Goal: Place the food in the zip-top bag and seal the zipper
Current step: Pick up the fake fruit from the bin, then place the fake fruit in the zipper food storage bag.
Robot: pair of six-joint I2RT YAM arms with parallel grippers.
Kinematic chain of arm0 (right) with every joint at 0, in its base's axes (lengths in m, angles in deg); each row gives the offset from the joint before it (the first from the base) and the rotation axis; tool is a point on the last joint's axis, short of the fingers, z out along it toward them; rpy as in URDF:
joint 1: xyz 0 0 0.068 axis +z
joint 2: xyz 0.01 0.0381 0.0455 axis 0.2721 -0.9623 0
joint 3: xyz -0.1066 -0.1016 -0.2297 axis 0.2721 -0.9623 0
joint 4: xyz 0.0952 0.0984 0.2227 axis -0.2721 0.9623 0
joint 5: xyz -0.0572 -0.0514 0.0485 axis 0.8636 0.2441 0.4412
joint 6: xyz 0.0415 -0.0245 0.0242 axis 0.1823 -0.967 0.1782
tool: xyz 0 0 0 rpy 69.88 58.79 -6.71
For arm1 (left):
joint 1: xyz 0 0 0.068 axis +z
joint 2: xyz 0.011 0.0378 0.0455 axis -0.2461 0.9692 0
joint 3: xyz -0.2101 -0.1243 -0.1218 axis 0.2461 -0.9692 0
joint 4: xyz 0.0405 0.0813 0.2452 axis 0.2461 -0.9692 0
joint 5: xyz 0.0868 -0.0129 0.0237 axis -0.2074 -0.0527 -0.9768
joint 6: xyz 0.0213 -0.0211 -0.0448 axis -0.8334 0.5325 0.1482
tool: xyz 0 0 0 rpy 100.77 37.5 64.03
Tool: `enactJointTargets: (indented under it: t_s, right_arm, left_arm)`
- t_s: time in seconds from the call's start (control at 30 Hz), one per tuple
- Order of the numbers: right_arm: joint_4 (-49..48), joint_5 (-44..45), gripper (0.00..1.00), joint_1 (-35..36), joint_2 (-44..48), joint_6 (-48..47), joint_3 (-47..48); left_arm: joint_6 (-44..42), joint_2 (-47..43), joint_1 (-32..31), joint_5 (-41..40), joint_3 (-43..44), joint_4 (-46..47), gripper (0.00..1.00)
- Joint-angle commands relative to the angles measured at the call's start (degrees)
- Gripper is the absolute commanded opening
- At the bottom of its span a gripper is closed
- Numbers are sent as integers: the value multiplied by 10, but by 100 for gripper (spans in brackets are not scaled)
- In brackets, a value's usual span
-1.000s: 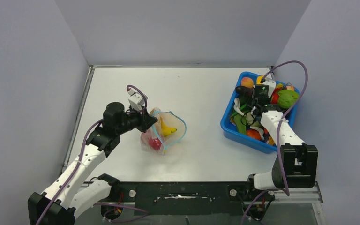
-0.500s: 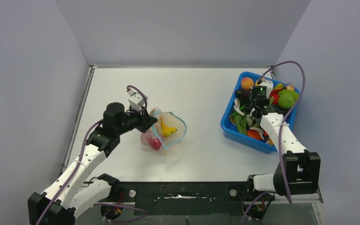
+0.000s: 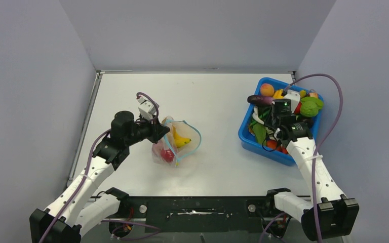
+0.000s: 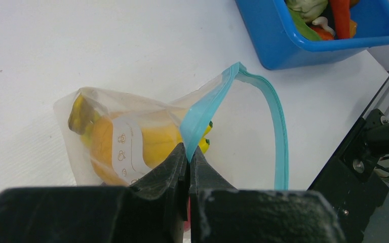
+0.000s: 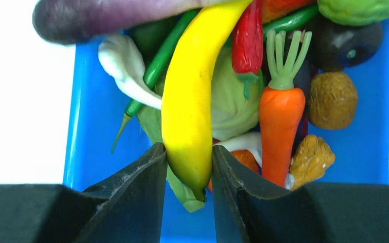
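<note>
The clear zip-top bag (image 3: 180,144) lies left of the table's middle with its mouth gaping. My left gripper (image 4: 188,152) is shut on the light blue zipper (image 4: 205,109) at the near lip. Inside the bag are a yellow banana (image 3: 182,140), a red fruit (image 3: 167,154) and a larger yellow piece (image 4: 106,147). Over the blue bin (image 3: 248,135), my right gripper (image 5: 188,152) is shut on the lower end of another yellow banana (image 5: 192,101). A purple piece (image 5: 106,17) lies across that banana's far end.
The bin (image 5: 88,126) at the right edge holds more toy food: a carrot (image 5: 279,121), a red chilli (image 5: 247,40), green beans, a cabbage, brown pieces. Grey walls enclose the table on three sides. A black rail (image 3: 207,207) runs along the near edge.
The right arm has drawn back toward the near side and risen over the bin with the banana between its fingers. The left arm and the bag have not moved.
</note>
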Motion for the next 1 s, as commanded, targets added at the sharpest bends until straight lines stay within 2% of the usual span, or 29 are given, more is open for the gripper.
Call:
enactJointTargets:
  t_s: [0.0,0.23,0.47,0.63,0.87,0.97]
  right_arm:
    - [52,12,20,7,36,34,24]
    - [82,32,18,7,100,50,27]
    - [99,34,18,8,119,50,66]
    - [47,-70,20,10,148,2,65]
    - [5,-161,21,9,182,-25,38]
    - [-6,-245,21,10,191,-43,34]
  left_arm:
    - [-11,-16,3,-6,2,27,0]
    - [-11,-17,3,-5,3,29,0]
    - [-11,-17,3,-7,1,30,0]
    - [-10,-19,3,-7,0,32,0]
    - [-6,-18,3,-3,-3,36,0]
    - [-5,-15,3,5,-1,37,0]
